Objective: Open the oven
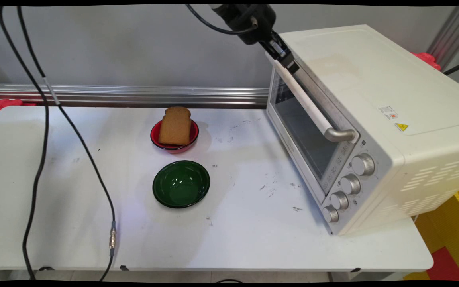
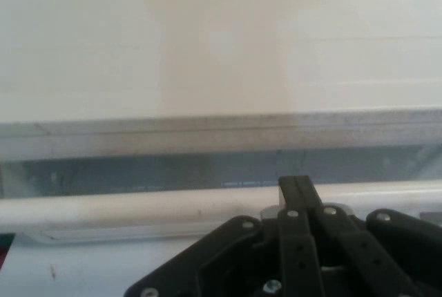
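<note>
Black cables point(image 1: 42, 131) are seen hanging down over the left side of the white table point(image 1: 74, 223). Near the table's middle, a slice of toast point(image 1: 175, 125) is propped in a red bowl point(image 1: 161, 141), with an empty green bowl point(image 1: 181, 183) set just in front of it. Further right, the black gripper point(image 1: 283, 56) is pressed against the far end of the white door handle point(image 1: 313, 107) of a cream toaster oven point(image 1: 377, 99); its fingers are closed, but not around the handle. The oven door is shown shut, with four silver knobs point(image 1: 349, 184) lined up beside it. In the hand view, the handle point(image 2: 138, 204) is seen crossing just beyond the gripper's linkage.
</note>
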`<state>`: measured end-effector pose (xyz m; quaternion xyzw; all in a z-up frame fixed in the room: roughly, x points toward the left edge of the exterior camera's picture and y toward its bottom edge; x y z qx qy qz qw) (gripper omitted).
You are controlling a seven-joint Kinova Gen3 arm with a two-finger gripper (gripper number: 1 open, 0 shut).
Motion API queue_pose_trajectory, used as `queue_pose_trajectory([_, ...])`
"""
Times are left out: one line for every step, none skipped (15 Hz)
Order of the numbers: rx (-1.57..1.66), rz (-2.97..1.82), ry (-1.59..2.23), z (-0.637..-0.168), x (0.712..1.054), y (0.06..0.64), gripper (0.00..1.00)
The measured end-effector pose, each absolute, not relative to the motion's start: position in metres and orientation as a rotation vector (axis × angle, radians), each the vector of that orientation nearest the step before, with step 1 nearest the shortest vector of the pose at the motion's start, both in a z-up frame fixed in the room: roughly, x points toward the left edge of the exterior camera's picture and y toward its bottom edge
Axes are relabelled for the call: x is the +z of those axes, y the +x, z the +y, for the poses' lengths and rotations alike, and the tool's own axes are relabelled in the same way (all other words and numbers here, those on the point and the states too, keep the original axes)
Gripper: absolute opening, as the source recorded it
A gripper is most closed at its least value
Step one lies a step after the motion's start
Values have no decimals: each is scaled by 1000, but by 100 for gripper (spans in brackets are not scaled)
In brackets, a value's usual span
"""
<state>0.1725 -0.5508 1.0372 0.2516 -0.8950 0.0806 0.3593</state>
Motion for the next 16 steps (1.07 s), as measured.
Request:
queue_pose_trajectory([206, -2310, 648, -552, 1036, 170, 0])
queue_pose_trajectory([205, -2312, 647, -554, 1036, 167, 0])
queue_pose_trajectory([205, -2315, 647, -555, 1035, 165, 0])
queue_pose_trajectory([204, -2317, 646, -557, 1033, 162, 0])
queue_pose_trajectory([204, -2319, 645, -559, 1032, 160, 0])
queue_pose_trajectory([203, -2321, 645, -560, 1031, 158, 0])
queue_pose_trajectory([202, -2323, 644, -561, 1029, 156, 0])
queue_pose_trajectory([200, -2326, 644, -563, 1027, 154, 0])
queue_pose_trajectory([199, -2328, 644, -564, 1025, 153, 0])
queue_pose_trajectory([199, -2328, 643, -564, 1024, 152, 0])
queue_pose_trajectory([199, -2327, 642, -566, 1022, 151, 0])
queue_pose_trajectory([200, -2326, 641, -567, 1021, 150, 0])
queue_pose_trajectory([200, -2326, 640, -568, 1020, 149, 0])
queue_pose_trajectory([200, -2325, 639, -568, 1019, 148, 0])
queue_pose_trajectory([199, -2325, 639, -569, 1017, 147, 0])
queue_pose_trajectory([199, -2325, 638, -570, 1016, 147, 0])
